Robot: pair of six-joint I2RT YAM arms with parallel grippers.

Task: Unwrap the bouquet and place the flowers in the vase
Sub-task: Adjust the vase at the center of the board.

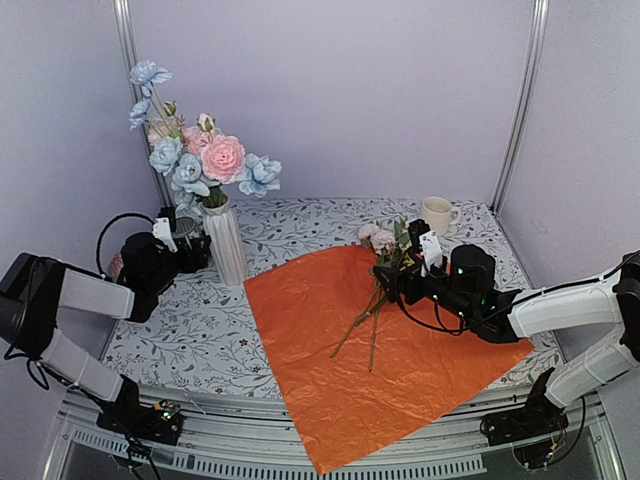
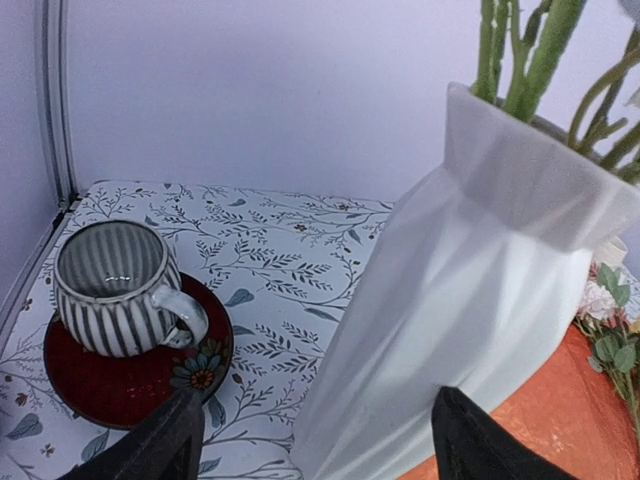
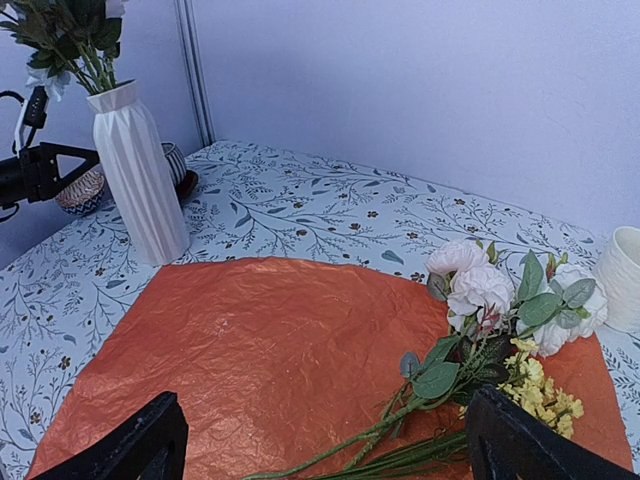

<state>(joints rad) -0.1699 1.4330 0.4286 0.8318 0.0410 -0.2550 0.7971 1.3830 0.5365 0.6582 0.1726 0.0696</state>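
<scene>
Top external view: I see the orange paper (image 1: 340,370) opened flat across the middle of the bench (image 1: 200,330), with one corner over the near edge.
Vase: the white ribbed vase (image 1: 226,243) stands upright toward the far-left corner, just off the paper.
Placed: pink and blue blooms (image 1: 215,160) already fill its neck.
Left over: a small bunch (image 1: 385,250) lies on the paper's far-right part, stems pointing toward the near edge, near the cream mug (image 1: 437,214).
Right gripper (image 3: 322,440): jaws wide and empty, well above those stems.
Left gripper (image 2: 315,440): jaws wide and empty, facing the vase beside the striped cup (image 2: 115,290).
Progress: unwrapping looks done, and my remaining job is moving the last bunch.
</scene>
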